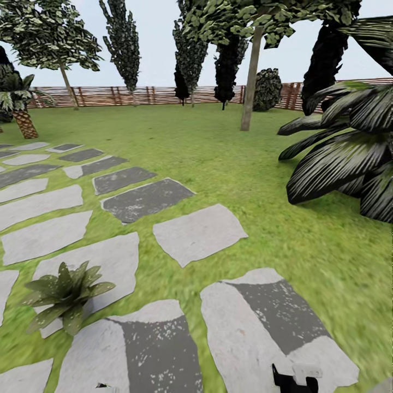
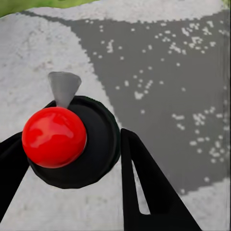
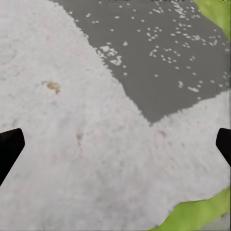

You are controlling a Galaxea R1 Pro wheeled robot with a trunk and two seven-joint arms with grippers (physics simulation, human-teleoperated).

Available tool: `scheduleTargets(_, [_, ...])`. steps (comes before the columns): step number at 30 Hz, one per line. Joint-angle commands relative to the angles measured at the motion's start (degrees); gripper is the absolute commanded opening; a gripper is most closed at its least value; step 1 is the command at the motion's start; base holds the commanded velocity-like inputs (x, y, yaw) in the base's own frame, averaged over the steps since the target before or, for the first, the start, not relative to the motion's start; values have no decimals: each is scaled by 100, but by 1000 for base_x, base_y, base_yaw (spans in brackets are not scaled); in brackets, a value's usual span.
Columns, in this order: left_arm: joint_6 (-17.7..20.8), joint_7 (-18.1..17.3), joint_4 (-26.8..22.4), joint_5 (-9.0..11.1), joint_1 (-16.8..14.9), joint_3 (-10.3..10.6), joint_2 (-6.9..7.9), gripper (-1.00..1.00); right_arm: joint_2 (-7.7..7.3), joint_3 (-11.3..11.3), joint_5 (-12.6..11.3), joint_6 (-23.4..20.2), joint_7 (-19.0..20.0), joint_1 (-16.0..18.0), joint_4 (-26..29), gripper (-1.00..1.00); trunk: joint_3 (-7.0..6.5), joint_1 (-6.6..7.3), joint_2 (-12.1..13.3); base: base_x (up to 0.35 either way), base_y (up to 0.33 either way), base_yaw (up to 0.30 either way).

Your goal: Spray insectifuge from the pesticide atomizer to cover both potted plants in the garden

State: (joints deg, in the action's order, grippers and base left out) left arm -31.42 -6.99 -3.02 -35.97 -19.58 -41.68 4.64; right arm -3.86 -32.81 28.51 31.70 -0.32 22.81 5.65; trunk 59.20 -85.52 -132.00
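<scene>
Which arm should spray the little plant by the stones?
Probably the left. Its gripper is shut on the sprayer, and the plant sits on the robot's left. The right gripper is open, holding nothing.

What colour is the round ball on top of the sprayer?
Bright red, on a black body. The ball on the sprayer shows best in the left wrist view.

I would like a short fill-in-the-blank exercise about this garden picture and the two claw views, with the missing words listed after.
1. The left claw holds a sprayer whose round knob is coloured ____.
2. The small potted plant rests partly on a grey ____.
3. The right claw is ____ and holds nothing.
4. Behind the lawn runs a brown wooden ____.

Missing words: red; stone; open; fence
</scene>
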Motion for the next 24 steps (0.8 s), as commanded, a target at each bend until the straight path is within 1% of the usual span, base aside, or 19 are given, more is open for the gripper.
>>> scheduleTargets(1, [-10,-48,-1,2,-2,-50,1,-100,4,-50,58,17,-3,4,-9,100,4,-1,-2,170,-299,-2])
scheduleTargets(17, [-5,-48,-5,2,-2,-53,10,-100,8,-50,58,13,-3,5,-11,100,4,-1,-2,221,-280,3])
scheduleTargets(20, [-5,-48,-2,2,-2,-53,13,-100,10,-50,58,16,-3,5,-11,100,4,-1,-2,226,-279,128])
scheduleTargets(24, [-5,-48,-2,2,-2,-51,14,-100,11,-50,58,20,-3,4,-11,100,-2,-1,-2,229,-276,232])
